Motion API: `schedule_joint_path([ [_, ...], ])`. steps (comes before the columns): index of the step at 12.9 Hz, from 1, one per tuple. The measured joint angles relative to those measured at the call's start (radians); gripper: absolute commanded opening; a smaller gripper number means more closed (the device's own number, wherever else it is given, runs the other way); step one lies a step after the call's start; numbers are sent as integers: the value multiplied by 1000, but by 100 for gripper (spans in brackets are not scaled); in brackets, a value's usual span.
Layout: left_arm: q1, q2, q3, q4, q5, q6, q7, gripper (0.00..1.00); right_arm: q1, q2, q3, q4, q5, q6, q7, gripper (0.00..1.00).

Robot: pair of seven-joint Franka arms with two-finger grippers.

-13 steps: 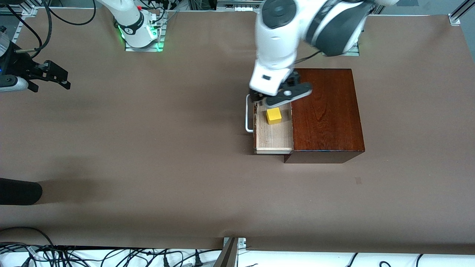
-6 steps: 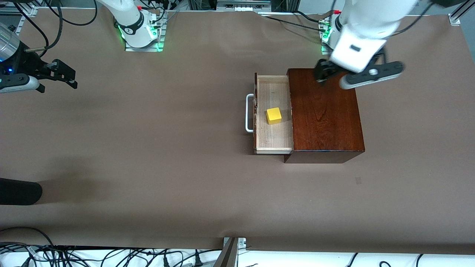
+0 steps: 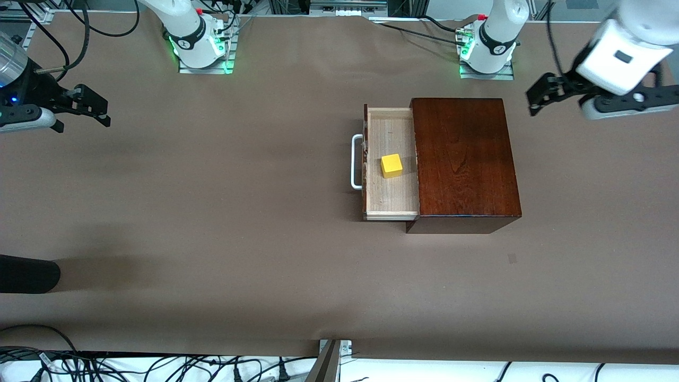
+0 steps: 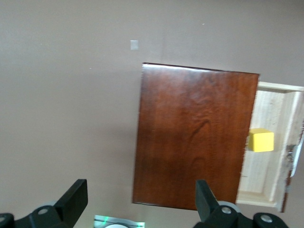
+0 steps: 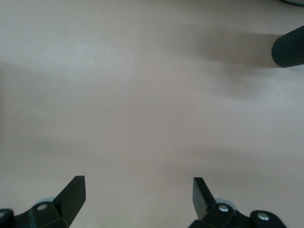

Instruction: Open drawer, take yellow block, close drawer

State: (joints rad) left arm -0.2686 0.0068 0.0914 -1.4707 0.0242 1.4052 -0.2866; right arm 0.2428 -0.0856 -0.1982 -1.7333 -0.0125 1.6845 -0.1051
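The jaws of the left gripper are spread wide and nothing is held between them; in the left wrist view the two dark fingertips stand well apart, with the box and its open drawer in view. This gripper is seen at the upper right of the front view, up in the air over the worktop toward the left arm's end, clear of the wooden box. A second ago it was high over the open drawer, right above the block; half a second ago it was over the box lid; now it has been pulled away altogether, with no block taken.

The jaws of the right gripper are likewise spread and empty, as the right wrist view shows. That gripper is held at the upper left of the front view over bare worktop, barely shifted over the last second, so the right arm is judged to be waiting.

The drawer is found slid out of the box at centre right of the front view, its white handle facing the right arm's end. The yellow block is seen resting on the pale drawer floor, unmoved, roughly midway along it.

The opening step is judged done. The block is not yet taken and the drawer not yet closed, and the left arm's retreat suggests the pick may be left to the right arm.
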Motion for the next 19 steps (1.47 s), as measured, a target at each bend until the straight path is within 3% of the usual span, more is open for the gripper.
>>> schedule_joint_path([
  [6, 56, -58, 32, -134, -1, 93, 103, 100, 0, -1, -1, 20, 0, -1, 0, 100],
  [9, 58, -66, 32, -136, -1, 94, 103, 100, 5, 1, 1, 20, 1, -2, 25, 100],
  [13, 59, -66, 32, -136, -1, 96, 103, 100, 87, 6, 22, 29, 1, -5, 180, 100],
  [16, 65, -67, 32, -136, -1, 99, 103, 100, 138, 42, 98, 89, 2, -39, 375, 100],
  [19, 72, -67, 32, -134, -1, 103, 103, 100, 160, 120, 229, 201, 2, -78, 641, 100],
])
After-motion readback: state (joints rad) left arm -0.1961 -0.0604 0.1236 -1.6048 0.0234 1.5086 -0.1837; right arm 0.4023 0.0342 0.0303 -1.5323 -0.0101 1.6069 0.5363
